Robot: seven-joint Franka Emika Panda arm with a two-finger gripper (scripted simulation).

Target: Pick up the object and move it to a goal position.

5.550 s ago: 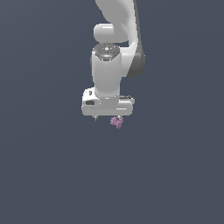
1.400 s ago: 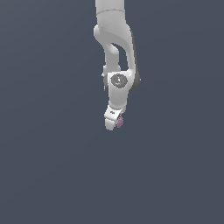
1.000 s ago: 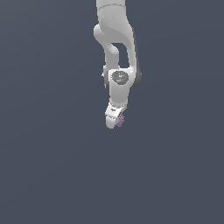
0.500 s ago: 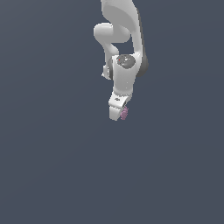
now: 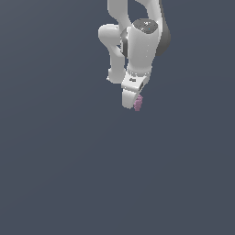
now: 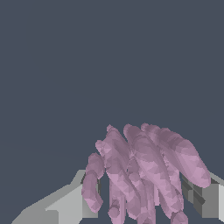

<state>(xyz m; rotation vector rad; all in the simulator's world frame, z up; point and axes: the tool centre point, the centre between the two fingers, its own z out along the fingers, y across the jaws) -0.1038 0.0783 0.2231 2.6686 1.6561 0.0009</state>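
Note:
The object (image 5: pixel 138 103) is a small pinkish-purple lumpy piece with stubby prongs, sticking out at the tip of my white gripper (image 5: pixel 133 103) in the exterior view. The gripper hangs tilted from the arm, high above the dark grey floor (image 5: pixel 69 174). In the wrist view the object (image 6: pixel 140 175) fills the space between the two grey fingers (image 6: pixel 203 199), its prongs fanning outward. My gripper (image 6: pixel 142 205) is shut on it.
Plain dark grey ground (image 6: pixel 87 65) fills both views. No other object, container or marker shows.
The arm has lifted and swung toward the exterior view's right, wrist turning, carrying the object upward with it. The grip has held throughout.

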